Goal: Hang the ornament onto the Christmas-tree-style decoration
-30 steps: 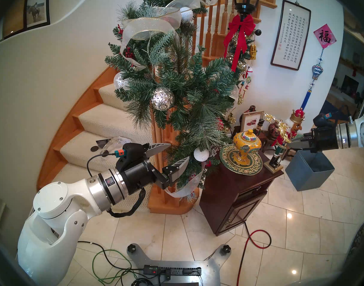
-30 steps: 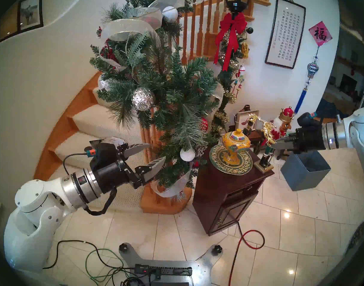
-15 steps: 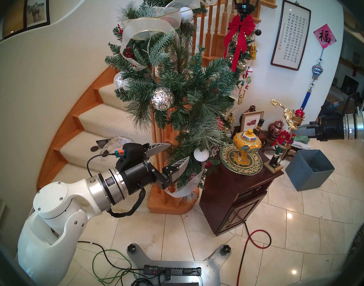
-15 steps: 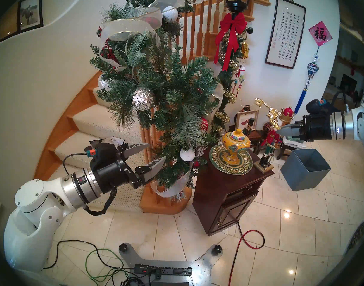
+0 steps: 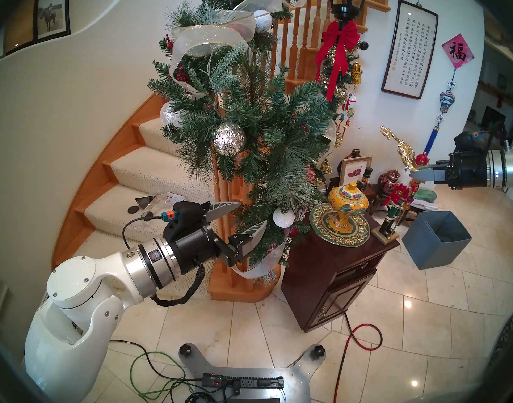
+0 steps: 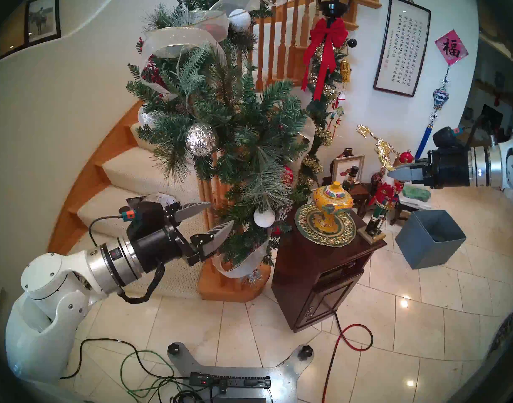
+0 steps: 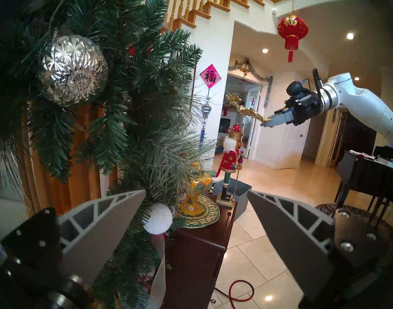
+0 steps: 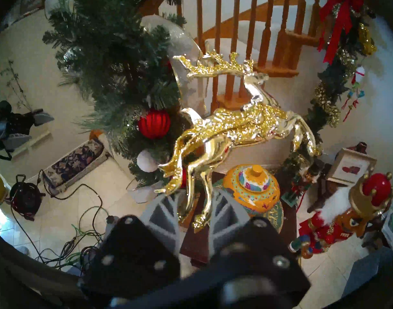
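Now the right gripper point(image 5: 415, 176), clamped on the shiny gold reindeer-chain ornament point(image 5: 400, 148), has lifted it clear of the grey box point(image 5: 435, 242). Carrying it to the bushy green pine garland point(image 5: 267, 126) probably comes next; the left gripper point(image 5: 243, 219) stays spread open beside it.

Dark wood cabinet point(image 5: 331, 265): yellow lidded jar point(image 5: 347, 206) on its top, nutcracker point(image 5: 395, 207) at right edge; grey box point(image 5: 435, 242) beside it.

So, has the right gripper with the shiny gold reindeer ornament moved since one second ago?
Yes. The right gripper has gone up, lifting the shiny gold reindeer ornament: it was just above the grey open box, and now it is level with the nutcracker's red crown.
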